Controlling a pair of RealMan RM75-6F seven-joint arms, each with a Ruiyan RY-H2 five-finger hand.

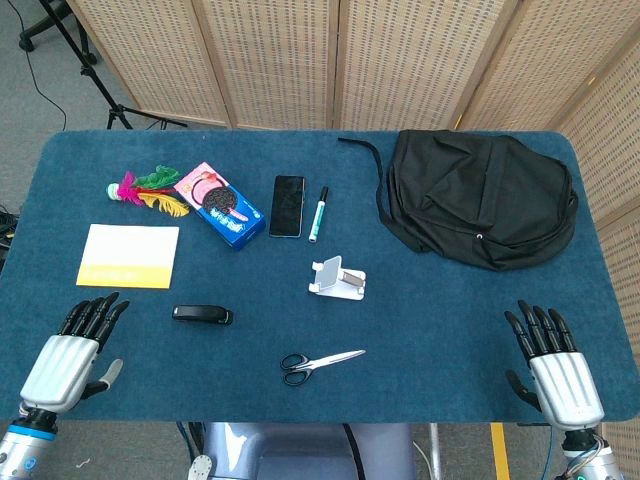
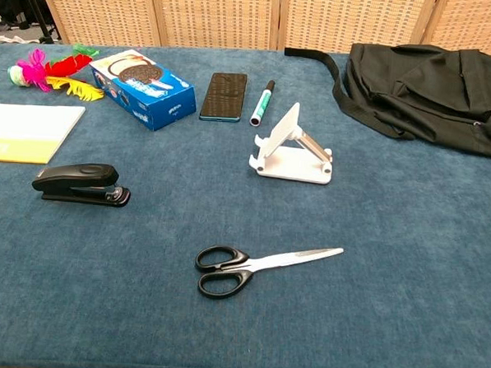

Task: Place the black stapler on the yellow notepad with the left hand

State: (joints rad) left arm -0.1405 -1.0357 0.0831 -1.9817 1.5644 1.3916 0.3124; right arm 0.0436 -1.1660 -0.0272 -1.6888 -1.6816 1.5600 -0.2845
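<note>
From where I stood, the left hand [image 1: 72, 350] hovered above the near left corner of the blue table [image 1: 450, 320], palm down, fingers stretched forward and slightly apart, with nothing in it. Everything else I placed by the black stapler [image 1: 202, 314].

The yellow notepad [image 1: 128, 256] lay flat beyond the stapler and off to its left, the two near each other but not touching. The stapler itself sat a short way to the right of the left hand's fingertips and roughly level with them. Its long axis ran across the table, left to right, so it lay crosswise to the way the fingers pointed. In the chest view the stapler [image 2: 82, 183] stood on its base, closed, its hinge end seemingly toward the notepad [image 2: 26, 131].

To the right of the stapler and a little nearer the table edge lay a pair of scissors [image 1: 318, 364]. Much further right, at the opposite near corner, the right hand [image 1: 552, 366] hovered the same way, fingers spread and empty.

The left hand was plainly the nearer one. I judged it would need to travel right, slightly forward and down, then close across the stapler's narrow width, before carrying it back left and away to the pad.
</note>
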